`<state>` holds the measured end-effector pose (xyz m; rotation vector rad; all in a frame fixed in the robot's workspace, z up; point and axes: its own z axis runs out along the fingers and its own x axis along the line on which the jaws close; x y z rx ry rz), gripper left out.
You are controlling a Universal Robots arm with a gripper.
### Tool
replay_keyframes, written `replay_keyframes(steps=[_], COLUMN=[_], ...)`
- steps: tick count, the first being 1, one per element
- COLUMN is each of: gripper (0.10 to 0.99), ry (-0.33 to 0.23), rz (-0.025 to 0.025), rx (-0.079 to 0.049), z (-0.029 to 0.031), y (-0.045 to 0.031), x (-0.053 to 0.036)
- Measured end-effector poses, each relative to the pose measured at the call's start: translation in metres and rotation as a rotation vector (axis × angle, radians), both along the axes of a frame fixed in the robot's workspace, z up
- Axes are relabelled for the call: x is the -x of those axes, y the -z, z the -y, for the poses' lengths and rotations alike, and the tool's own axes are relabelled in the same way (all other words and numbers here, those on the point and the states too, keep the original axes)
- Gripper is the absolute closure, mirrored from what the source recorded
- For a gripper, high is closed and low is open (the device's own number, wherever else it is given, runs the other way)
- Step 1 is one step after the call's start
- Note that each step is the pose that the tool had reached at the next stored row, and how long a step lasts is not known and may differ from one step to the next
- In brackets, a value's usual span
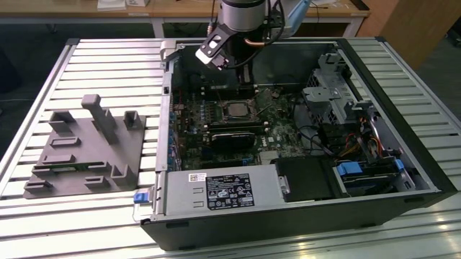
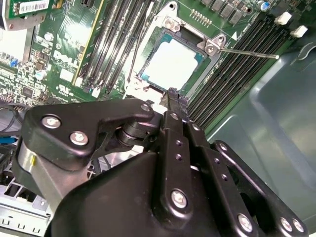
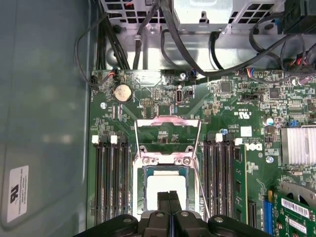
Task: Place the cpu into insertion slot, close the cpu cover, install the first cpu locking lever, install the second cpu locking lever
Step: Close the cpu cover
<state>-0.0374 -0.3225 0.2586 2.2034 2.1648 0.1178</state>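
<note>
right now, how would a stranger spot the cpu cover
Inside the open computer case, look on the green motherboard between the black memory slots. The cpu cover is the thin silver frame swung open beside the cpu, board showing through its centre.

The arm (image 1: 241,13) ends in a rounded silver-grey wrist joint with a pale blue-grey cap. In the exterior view, at seven o'clock from that joint sits a boxy, white-faced camera block (image 1: 211,49), and at about five o'clock a copper-coloured curved tube (image 1: 252,40). The gripper (image 2: 173,94) is matte black. Its flat links are dotted with silver screw heads, and its fingers (image 3: 164,202) are slim.
</note>
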Motion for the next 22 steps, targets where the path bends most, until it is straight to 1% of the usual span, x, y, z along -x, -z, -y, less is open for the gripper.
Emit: replay_keyframes(steps=[4,14,22], gripper=[0.980,0.980,0.980], ry=[0.000,0.000,0.000], rz=[0.0001,0.0001,0.0001], rx=[0.000,0.000,0.000], z=[0.0000,0.0000,0.0000], y=[0.0000,0.0000,0.0000], x=[-0.0057,-0.0261,-0.0366])
